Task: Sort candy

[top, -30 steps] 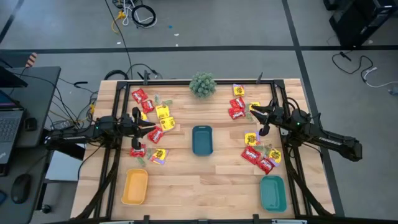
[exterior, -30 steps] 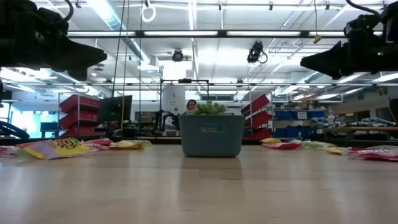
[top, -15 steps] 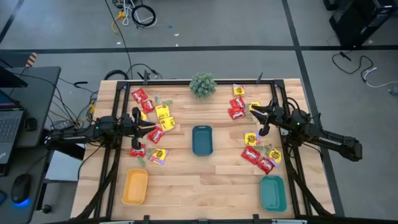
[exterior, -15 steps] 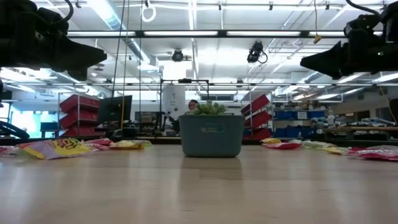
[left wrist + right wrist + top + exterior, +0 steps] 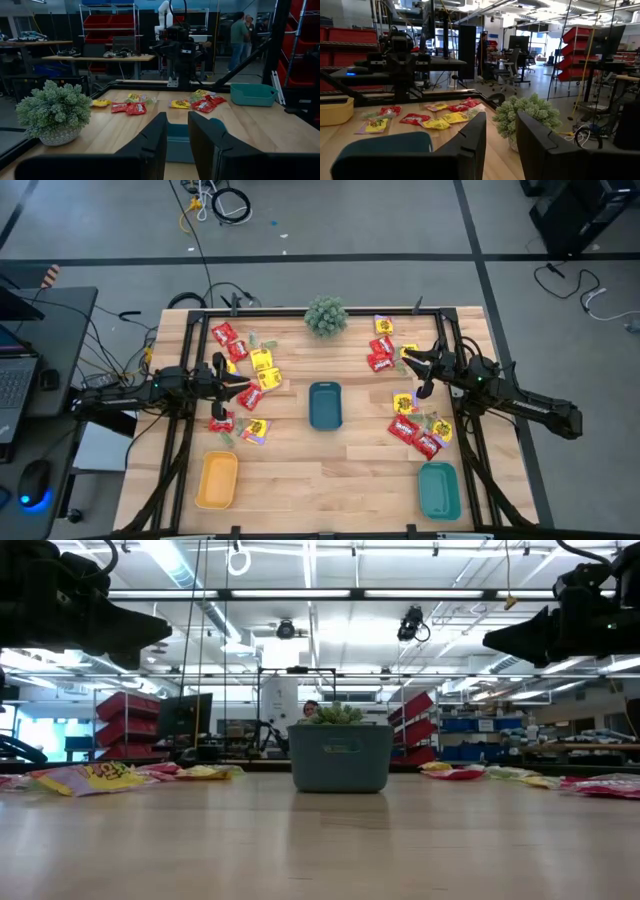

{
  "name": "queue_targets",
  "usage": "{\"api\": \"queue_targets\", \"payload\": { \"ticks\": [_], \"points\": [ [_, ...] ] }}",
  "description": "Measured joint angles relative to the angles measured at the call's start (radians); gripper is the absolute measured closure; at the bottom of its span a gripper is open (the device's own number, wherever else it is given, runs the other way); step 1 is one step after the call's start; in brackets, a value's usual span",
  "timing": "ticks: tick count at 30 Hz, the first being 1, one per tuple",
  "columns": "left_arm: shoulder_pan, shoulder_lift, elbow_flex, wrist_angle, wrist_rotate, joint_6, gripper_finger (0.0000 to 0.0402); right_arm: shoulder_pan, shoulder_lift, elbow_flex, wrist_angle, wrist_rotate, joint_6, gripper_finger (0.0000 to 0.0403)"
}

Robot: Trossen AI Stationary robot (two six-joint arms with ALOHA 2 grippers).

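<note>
— High view first: where's the candy (image 5: 245, 370)?
— Two scatters on the wooden table (image 5: 330, 460). Red, yellow and small pale green packets lie left of centre, and a second candy cluster (image 5: 405, 385) sits right of centre. None of it is in a tray.
— Trays?
— A teal tray (image 5: 324, 404) at mid-frame, a yellow tray (image 5: 217, 479) lower left, another teal tray at lower right (image 5: 438, 489). A spiky green plant (image 5: 326, 315) stands at upper centre.
— And the arms?
— The left gripper (image 5: 246, 383) hovers over the left scatter; its wrist view shows the fingers (image 5: 150, 142) slightly parted with nothing between them. The right gripper (image 5: 411, 363) hangs over the right cluster, likewise slightly open and empty.
</note>
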Motion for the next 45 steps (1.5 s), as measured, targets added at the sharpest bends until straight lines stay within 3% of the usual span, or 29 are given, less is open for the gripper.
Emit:
{"api": "queue_targets", "payload": {
  "ticks": [11,19,24,34,41,45],
  "points": [
    [0.0,0.0,0.0,0.0,0.0,0.0,0.0321,0.0,0.0,0.0,0.002,0.0,0.0,0.0312],
    [0.0,0.0,0.0,0.0,0.0,0.0,0.0321,0.0,0.0,0.0,0.203,0.0,0.063,0.0312],
    [0.0,0.0,0.0,0.0,0.0,0.0,0.0321,-0.003,0.031,0.0,0.225,0.0,0.091,0.0312],
    [0.0,0.0,0.0,0.0,-0.006,0.002,0.0321,-0.003,0.222,0.085,0.22,0.004,0.108,0.0317],
    [0.0,0.0,0.0,0.016,-0.019,0.003,0.0321,-0.012,0.41,0.234,0.105,0.009,0.091,0.0392],
    [0.0,0.0,0.0,0.052,-0.018,0.0,0.0321,-0.019,0.536,0.352,-0.043,0.009,0.112,0.0389]
  ]
}}
